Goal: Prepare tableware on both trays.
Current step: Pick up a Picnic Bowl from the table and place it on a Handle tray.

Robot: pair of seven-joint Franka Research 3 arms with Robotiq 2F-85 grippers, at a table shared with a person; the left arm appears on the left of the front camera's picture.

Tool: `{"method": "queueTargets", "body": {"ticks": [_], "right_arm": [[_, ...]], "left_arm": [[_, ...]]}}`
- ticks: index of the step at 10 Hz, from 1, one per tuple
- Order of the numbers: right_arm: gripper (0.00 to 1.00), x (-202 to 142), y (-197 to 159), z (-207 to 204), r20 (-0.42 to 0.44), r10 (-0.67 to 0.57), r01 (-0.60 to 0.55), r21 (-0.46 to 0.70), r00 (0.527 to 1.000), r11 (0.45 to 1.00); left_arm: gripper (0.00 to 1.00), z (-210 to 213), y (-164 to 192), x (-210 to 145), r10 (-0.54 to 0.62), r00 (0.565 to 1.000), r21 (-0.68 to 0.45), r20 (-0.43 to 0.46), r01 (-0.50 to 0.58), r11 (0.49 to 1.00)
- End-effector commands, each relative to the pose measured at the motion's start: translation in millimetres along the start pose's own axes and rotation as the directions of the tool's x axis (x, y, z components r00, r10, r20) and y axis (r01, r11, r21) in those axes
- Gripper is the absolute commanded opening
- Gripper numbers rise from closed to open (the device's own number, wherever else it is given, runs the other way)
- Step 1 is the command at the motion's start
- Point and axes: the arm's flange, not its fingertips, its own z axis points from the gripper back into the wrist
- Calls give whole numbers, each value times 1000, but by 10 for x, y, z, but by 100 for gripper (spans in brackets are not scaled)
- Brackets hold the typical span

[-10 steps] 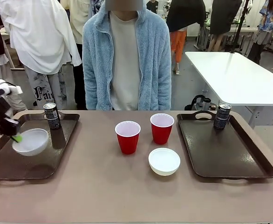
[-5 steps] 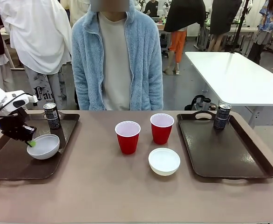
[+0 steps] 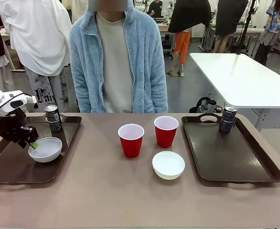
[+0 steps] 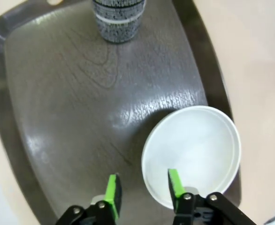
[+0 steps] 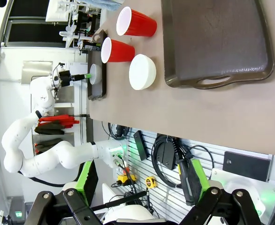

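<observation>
Jaws of the left gripper (image 4: 143, 182) parted astride the eight-o'clock rim of the shallow round white bowl (image 4: 198, 140); right gripper (image 5: 141, 173) wide, empty. Bowl probably light, stiff, slippery: pinch its rim.

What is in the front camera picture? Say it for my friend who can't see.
The robot's left gripper hangs at the rim of a white bowl on the left tray, beside a can. Two red cups and another white bowl stand on the table, the right tray holds one can, and a person in a blue fleece stands behind.
</observation>
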Motion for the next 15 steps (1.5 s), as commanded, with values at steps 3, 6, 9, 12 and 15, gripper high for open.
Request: {"method": "queueTargets", "body": {"ticks": [3,6,9,12,15], "right_arm": [[100,5,-1,-7,-4,-1,1,-1,1000,1000],[100,5,-1,-7,-4,-1,1,-1,1000,1000],[100,5,-1,-7,-4,-1,1,-1,1000,1000],[100,5,-1,-7,-4,-1,1,-1,1000,1000],[100,118,298,-75,-57,36,-38,-29,998,999]], "left_arm": [[73,376,-112,-695,-38,997,26,-60,40,999],[93,683,-212,-734,-17,996,72,-85,23,997],[93,719,-77,-268,-43,996,29,-81,46,999],[93,781,-107,-309,-30,995,26,-91,32,999],[93,959,307,-306,-72,995,-313,72,91,945]]}}
